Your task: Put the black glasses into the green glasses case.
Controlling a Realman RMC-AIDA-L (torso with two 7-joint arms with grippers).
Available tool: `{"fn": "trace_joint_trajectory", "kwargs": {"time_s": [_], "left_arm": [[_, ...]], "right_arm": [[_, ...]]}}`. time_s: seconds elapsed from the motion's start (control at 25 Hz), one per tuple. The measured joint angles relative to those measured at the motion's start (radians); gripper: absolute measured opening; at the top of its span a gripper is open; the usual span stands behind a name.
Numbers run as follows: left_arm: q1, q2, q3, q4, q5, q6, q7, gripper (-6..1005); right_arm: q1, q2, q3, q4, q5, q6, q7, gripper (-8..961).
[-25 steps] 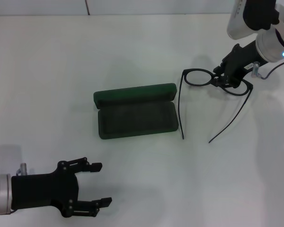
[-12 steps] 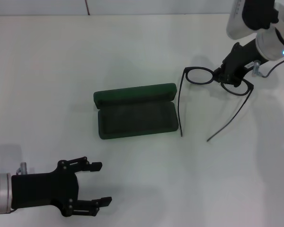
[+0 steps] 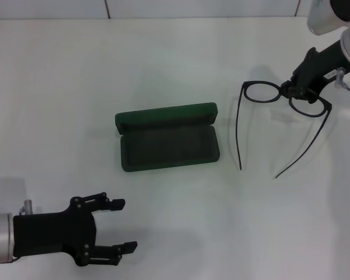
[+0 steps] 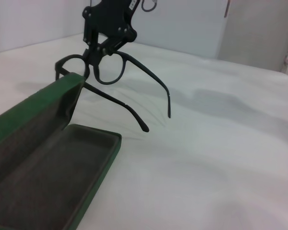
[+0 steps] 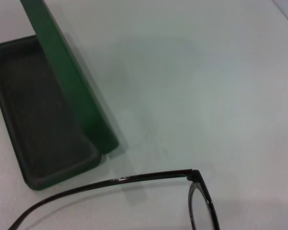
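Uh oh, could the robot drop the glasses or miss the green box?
Maybe. The right gripper pinches the black glasses only at the thin bridge, in the air, so they might slip or twist. Their long arms are spread wide open and may catch on the rim of the green glasses case instead of going in. The left gripper waits near the table's front edge, too far to steady the case if bumped.

I count one pair of black glasses (image 3: 283, 99), with two lenses and two temple arms. There is one green glasses case (image 3: 167, 137), made of two halves: one lid and one lined tray. I have two hands: my right hand (image 3: 296, 88) and my left hand (image 3: 114, 227). All of it is over one desk (image 3: 163, 58).
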Motion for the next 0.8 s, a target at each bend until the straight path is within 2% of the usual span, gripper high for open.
{"fn": "trace_joint_trajectory", "kwargs": {"time_s": [0.16,0.32,0.36,0.48,0.68,0.72,0.8], "left_arm": [[-0.001,0.000,-0.001,0.002,-0.001,0.000,-0.002,875],[0.001,0.001,-0.002,0.002,-0.002,0.002,-0.004,874],[0.002,0.001,-0.004,0.002,-0.002,0.004,-0.004,874],[0.007,0.001,-0.031,0.001,-0.003,0.018,-0.004,874],[0.009,0.002,-0.104,-0.004,-0.004,0.073,-0.005,874],[0.010,0.002,-0.120,-0.005,-0.004,0.080,-0.005,874],[0.009,0.001,-0.137,-0.005,-0.006,0.087,-0.009,875]], "right_arm": [[-0.009,-0.006,0.013,-0.011,0.000,-0.021,0.000,49],[-0.017,-0.019,0.085,-0.045,0.003,-0.093,0.001,49],[-0.037,-0.022,0.147,-0.104,0.009,-0.160,0.001,50],[-0.067,-0.018,0.178,-0.171,0.033,-0.222,0.003,50],[-0.118,-0.018,0.186,-0.213,0.141,-0.267,0.012,50],[-0.156,-0.017,0.188,-0.230,0.222,-0.261,-0.003,50],[-0.180,-0.017,0.189,-0.236,0.276,-0.254,-0.020,50]]}}
